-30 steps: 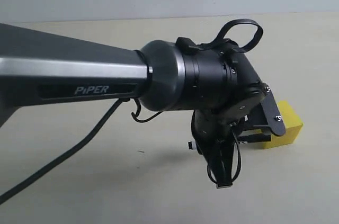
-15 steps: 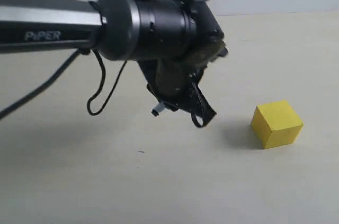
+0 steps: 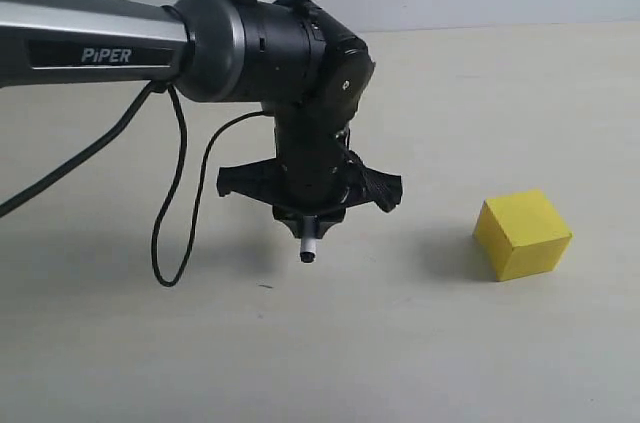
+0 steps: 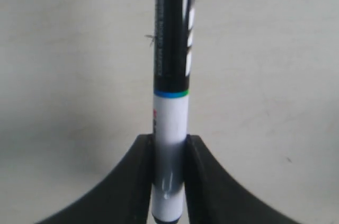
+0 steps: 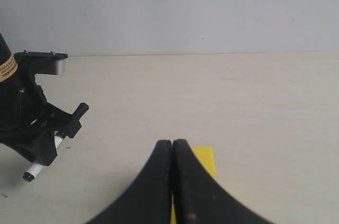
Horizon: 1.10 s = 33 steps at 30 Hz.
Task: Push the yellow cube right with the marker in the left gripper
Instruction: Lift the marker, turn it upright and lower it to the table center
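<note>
Tabletop [image 3: 480,363]: pale, flat. Left gripper [image 3: 310,221]: hangs over it, jaws clamped on white barrel of marker [image 3: 308,246]; dark-tipped end shows below. Right gripper [image 5: 172,147]: jaws pressed together, nothing held. Yellow cube [image 3: 522,233]: on tabletop, well apart to right of marker. Procedure: lower marker to cube mid-height, meet left face squarely at centre, push slowly right; off-centre contact likely spins cube.

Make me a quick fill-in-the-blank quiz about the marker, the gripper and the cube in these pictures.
The left gripper holds the marker with its tip pointing ____.
The cube is coloured ____.
In the exterior view the cube sits to the ____ of the marker.
Missing words: down; yellow; right.
</note>
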Each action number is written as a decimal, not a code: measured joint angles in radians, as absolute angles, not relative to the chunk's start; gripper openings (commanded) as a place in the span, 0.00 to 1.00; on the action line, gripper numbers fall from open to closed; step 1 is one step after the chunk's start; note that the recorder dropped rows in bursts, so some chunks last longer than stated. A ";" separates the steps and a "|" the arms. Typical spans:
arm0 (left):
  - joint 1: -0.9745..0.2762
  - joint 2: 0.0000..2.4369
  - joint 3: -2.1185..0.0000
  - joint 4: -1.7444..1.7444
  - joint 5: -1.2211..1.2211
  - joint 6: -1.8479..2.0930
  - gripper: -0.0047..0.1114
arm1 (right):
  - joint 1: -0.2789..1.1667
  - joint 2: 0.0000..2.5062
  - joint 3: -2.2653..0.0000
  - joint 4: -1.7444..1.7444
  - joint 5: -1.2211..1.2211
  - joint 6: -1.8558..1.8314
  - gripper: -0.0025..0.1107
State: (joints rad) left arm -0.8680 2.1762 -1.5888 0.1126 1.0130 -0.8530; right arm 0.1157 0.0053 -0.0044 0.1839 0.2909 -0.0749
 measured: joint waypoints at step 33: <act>-0.860 2.241 -1.591 0.090 1.038 -0.935 0.48 | 0.116 0.005 -0.004 0.184 0.291 -0.075 0.02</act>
State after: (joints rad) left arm -0.8600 2.2407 -1.5910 0.0904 1.0377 -0.9349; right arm 0.1157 0.0053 -0.0044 0.1839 0.2909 -0.0749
